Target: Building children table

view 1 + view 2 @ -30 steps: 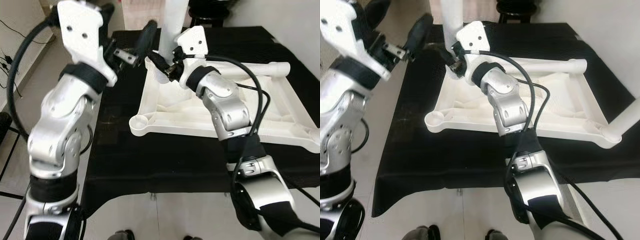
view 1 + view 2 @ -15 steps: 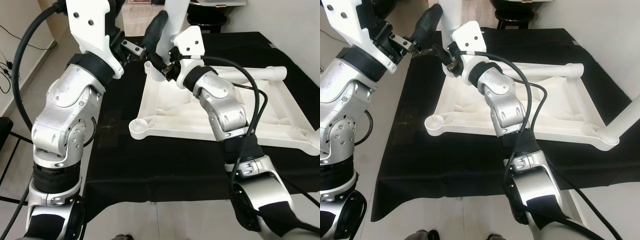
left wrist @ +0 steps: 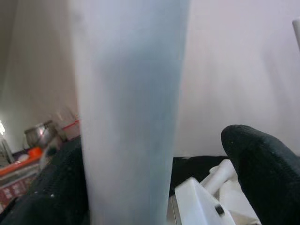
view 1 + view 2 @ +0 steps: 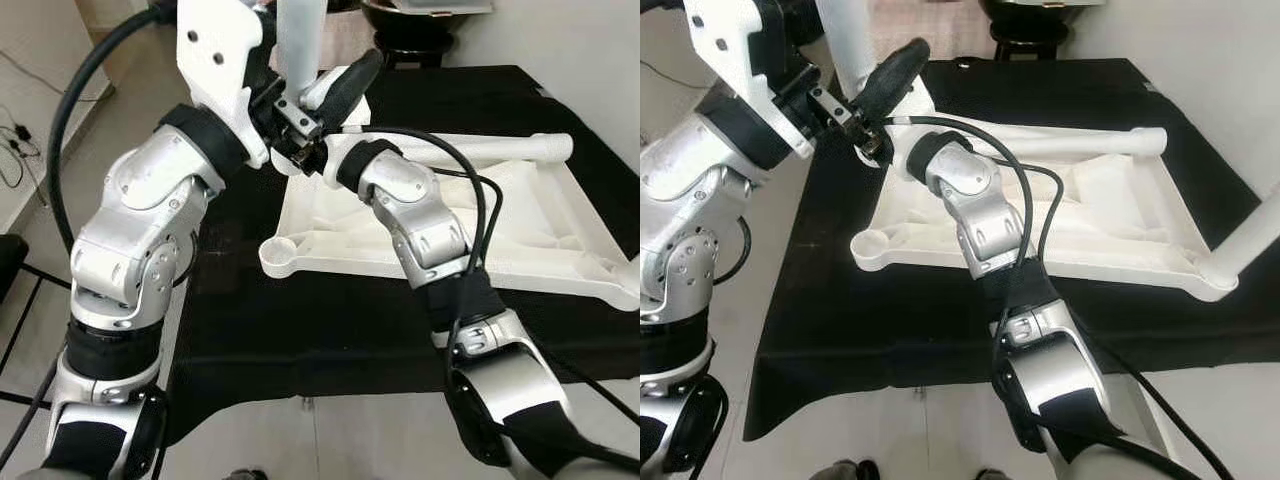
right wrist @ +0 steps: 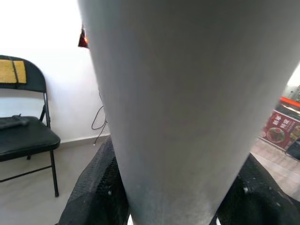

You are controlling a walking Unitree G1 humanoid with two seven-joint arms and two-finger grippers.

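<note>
Right gripper (image 5: 164, 197) is clamped round the white table leg (image 4: 300, 45), one black finger on each side of it in the right wrist view; leg is a plain smooth tube, upright, held in the air by the far-left corner of the upturned white table frame (image 4: 520, 235); my left gripper (image 4: 325, 95) is just beside mine on the same leg, fingers (image 3: 265, 173) spread either side, contact not clear; frame lies flat on the black cloth (image 4: 300, 340), with a round empty socket (image 4: 281, 255) at its nearer corner and a second leg (image 4: 500, 148) lying along its far edge.
</note>
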